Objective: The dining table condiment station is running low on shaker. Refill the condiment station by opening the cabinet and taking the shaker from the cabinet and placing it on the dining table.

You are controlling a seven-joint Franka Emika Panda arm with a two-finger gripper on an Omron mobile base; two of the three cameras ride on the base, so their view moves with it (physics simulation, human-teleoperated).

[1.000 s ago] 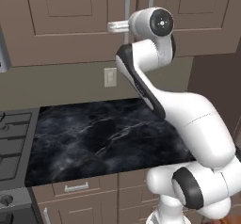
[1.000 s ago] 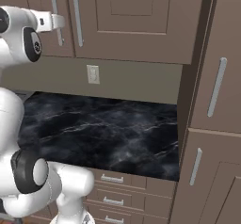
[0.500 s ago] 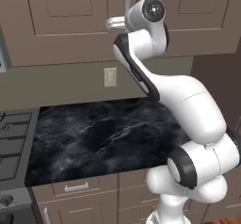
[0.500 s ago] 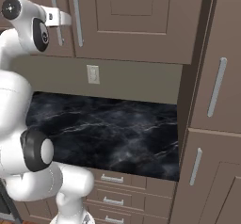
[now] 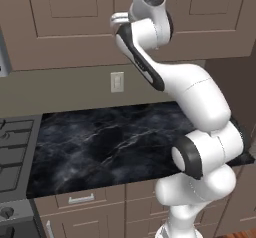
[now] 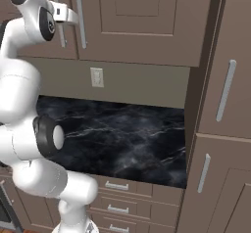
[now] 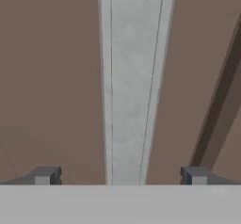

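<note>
Claw (image 7: 120, 176) spread astride cabinet (image 7: 52, 77) handle (image 7: 129, 77), doors closed

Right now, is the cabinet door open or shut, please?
Shut: the cabinet door lies flush with its neighbours, and the open pincer straddles its handle.

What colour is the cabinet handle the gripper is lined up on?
Silver-grey, a pale brushed bar handle against the taupe-brown cabinet door; the hand view shows it best.

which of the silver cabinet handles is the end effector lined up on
The left one of the two vertical bar handles on the upper cabinet: the open end effector straddles it, while its neighbour to the right stands free.
</note>
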